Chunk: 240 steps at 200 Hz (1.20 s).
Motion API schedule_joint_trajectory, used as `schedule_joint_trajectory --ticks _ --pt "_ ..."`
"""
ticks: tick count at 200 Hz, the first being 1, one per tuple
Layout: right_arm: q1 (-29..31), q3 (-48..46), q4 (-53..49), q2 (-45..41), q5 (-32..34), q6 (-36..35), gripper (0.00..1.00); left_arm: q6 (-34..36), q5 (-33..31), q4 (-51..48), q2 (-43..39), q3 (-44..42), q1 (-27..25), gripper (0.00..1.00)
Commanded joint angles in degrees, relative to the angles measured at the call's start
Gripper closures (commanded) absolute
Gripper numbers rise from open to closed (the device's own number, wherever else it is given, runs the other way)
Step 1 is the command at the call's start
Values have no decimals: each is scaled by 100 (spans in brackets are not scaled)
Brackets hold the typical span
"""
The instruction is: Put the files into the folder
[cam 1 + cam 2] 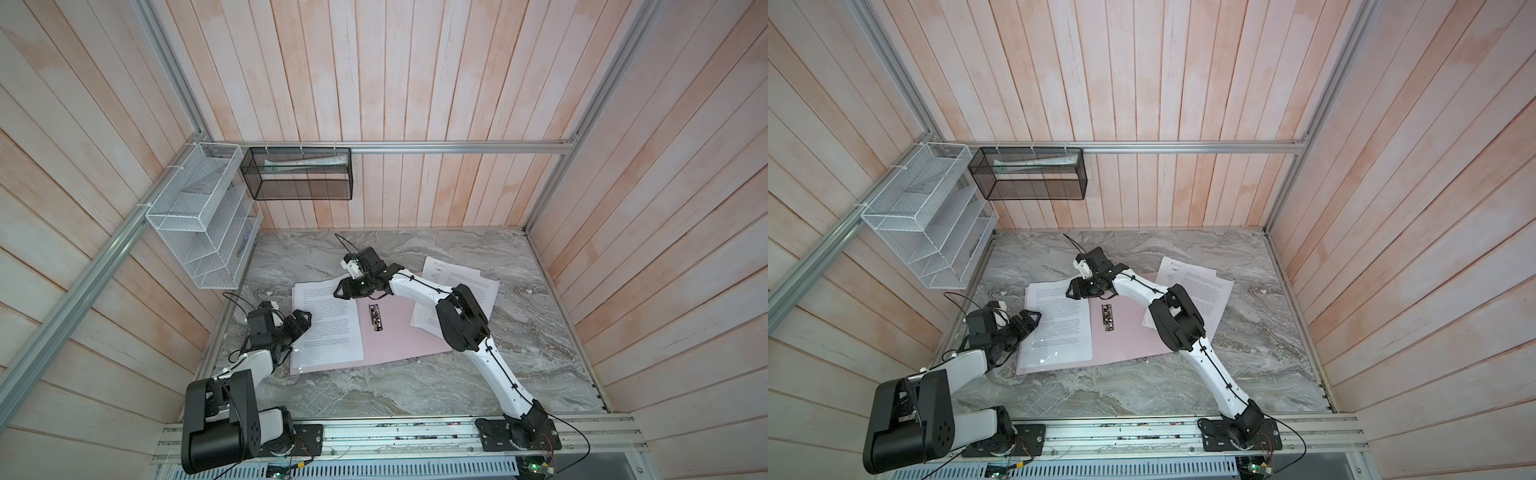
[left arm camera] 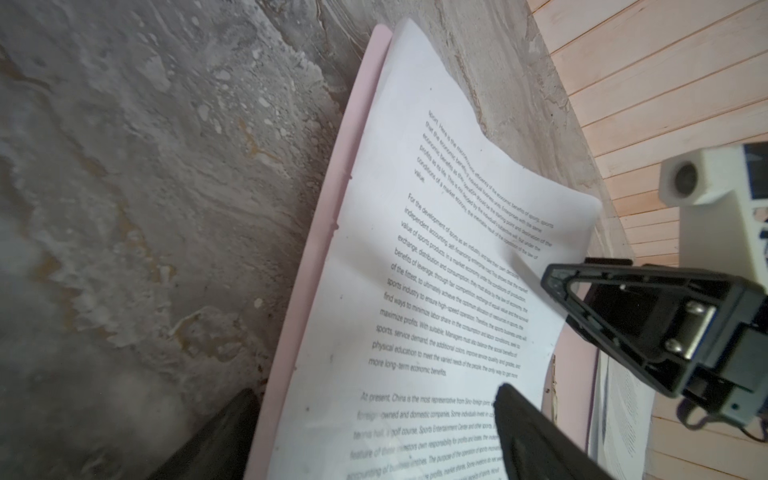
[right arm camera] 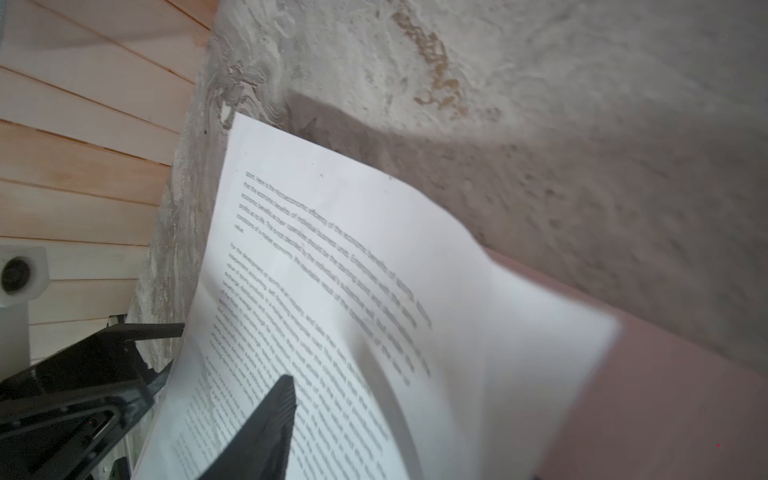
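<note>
left gripper: jaws wide, empty, straddling left edge of sheet | right gripper: at sheet's far right corner, grip unclear | sheet: on left cover of folder, long axis along clip | other files: right of clip, overlapping right cover; right arm nearer

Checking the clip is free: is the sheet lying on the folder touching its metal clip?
Apart: both top views show bare pink folder between sheet and clip.

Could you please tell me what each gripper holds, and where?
Left gripper: nothing, jaws open. Right gripper: at the sheet, far corner; grip cannot be told.
</note>
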Motion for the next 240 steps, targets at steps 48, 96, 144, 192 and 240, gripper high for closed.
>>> schedule_joint_trajectory --ticks 48,96,144,192,240 --pt "-1070 -3854 701 -3379 1127 -433 42 105 115 108 -2 -4 -16 10" --pt "-1419 -5560 1592 -4530 856 -103 56 115 227 197 262 104 -25 22" --pt "-1151 -5483 1840 -4009 460 141 63 89 169 167 217 72 -19 44" --pt "-941 -5262 1898 -3734 387 231 63 106 195 204 -20 -19 -15 66" --pt "-878 -5145 1889 -3636 322 239 64 115 228 160 -168 -33 -1 88"
